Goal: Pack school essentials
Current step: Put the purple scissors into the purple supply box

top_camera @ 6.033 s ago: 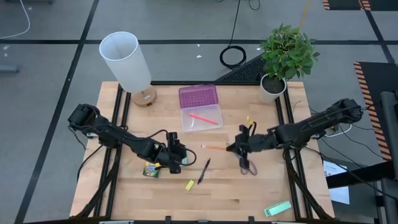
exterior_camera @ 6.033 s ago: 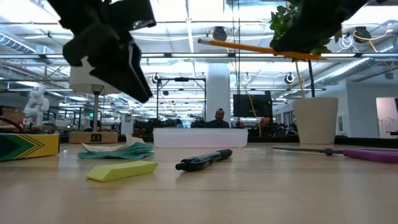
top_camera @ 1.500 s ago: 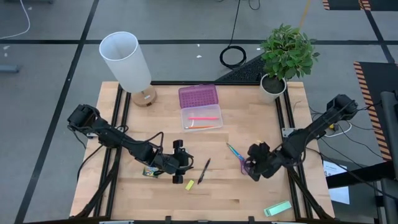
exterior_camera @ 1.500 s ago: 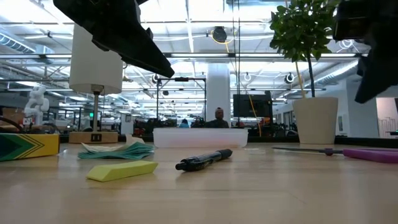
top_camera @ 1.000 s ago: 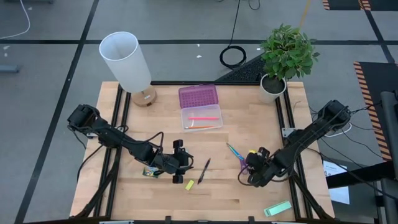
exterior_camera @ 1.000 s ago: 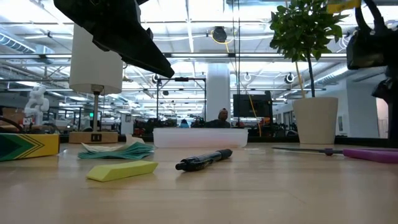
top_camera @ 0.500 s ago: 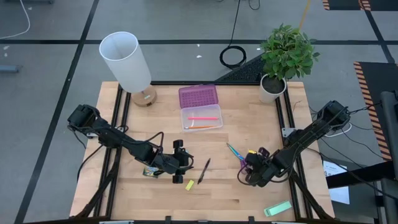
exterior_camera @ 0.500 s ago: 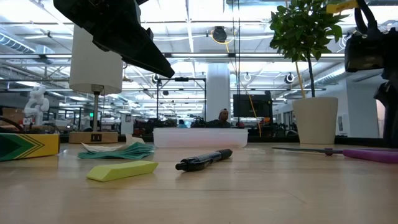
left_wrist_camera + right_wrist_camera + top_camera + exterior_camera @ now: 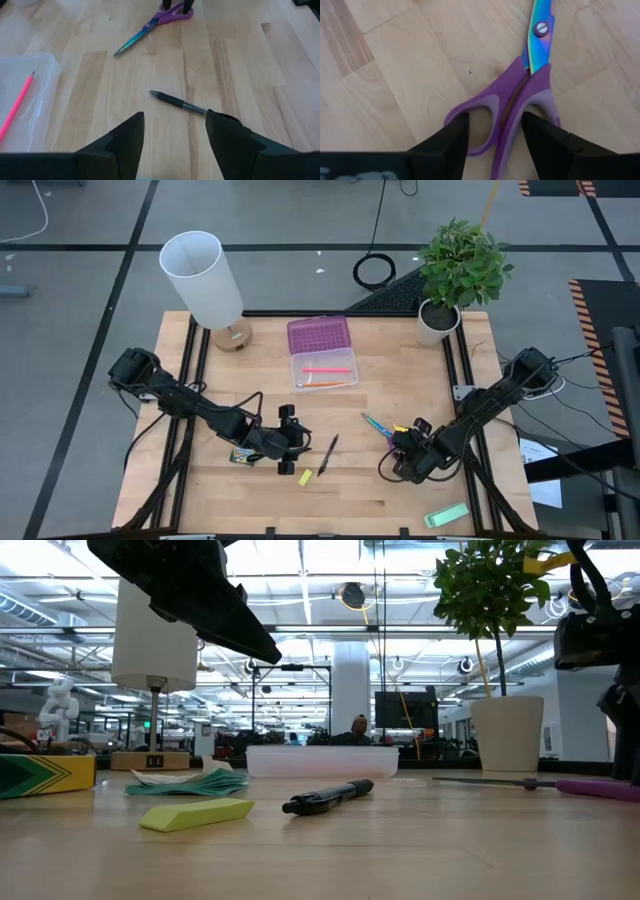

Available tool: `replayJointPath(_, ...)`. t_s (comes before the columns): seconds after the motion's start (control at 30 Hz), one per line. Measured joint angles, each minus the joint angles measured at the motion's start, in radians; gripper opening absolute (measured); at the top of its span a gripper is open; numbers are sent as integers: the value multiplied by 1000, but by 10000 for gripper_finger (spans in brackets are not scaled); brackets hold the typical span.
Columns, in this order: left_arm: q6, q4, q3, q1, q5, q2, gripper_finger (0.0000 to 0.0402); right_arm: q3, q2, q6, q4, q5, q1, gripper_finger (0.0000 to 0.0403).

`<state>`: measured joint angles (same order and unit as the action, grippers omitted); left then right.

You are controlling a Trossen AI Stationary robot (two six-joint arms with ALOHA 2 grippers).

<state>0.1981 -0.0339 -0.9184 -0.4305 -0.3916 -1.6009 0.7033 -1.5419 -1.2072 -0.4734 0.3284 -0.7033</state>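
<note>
High view: the purple-handled scissors (image 9: pixel 381 426) lie right of centre, under the right gripper (image 9: pixel 404 452). Right wrist view: its spread fingers (image 9: pixel 441 142) straddle the stiff, slick handle loops, probably the best grip. Left wrist view: the left gripper (image 9: pixel 172 137) gapes, empty, near the black pen (image 9: pixel 177 103).

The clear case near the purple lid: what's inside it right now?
The clear case holds a pink pencil and an orange pencil. Nothing else shows inside; the purple lid lies open behind it.

A large open robotics lab: taped concrete floor (image 9: pixel 90 280), ceiling strip lights (image 9: pixel 300 600), distant workstations (image 9: pixel 400 710)
</note>
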Motion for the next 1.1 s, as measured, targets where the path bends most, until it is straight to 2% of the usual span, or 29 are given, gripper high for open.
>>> replayJointPath(0.1, -5, 15, 0, 0, 0, 0, 216, -1, -3, -2, -7, 1, 0, 157)
replayJointPath(0.3, -5, 20, 0, 0, 0, 0, 216, -2, -4, -12, -11, 14, 1, 79)
replayJointPath(0.4, -6, 20, 0, 0, 0, 0, 216, -3, -4, -12, -11, 17, 1, 52)
replayJointPath(0.57, -6, 17, 0, 0, 0, 0, 216, -4, 18, -11, -13, 17, 1, 55)
replayJointPath(0.7, -10, 4, 0, 0, 0, 0, 216, -10, 73, 0, -47, 44, 5, 74)
replayJointPath(0.8, -23, -2, 0, 0, 0, 0, 216, -9, 125, 30, -81, 47, 25, 74)
replayJointPath(1.1, -21, -4, 0, 1, -1, 0, 216, -8, 276, 250, -93, 82, 141, 62)
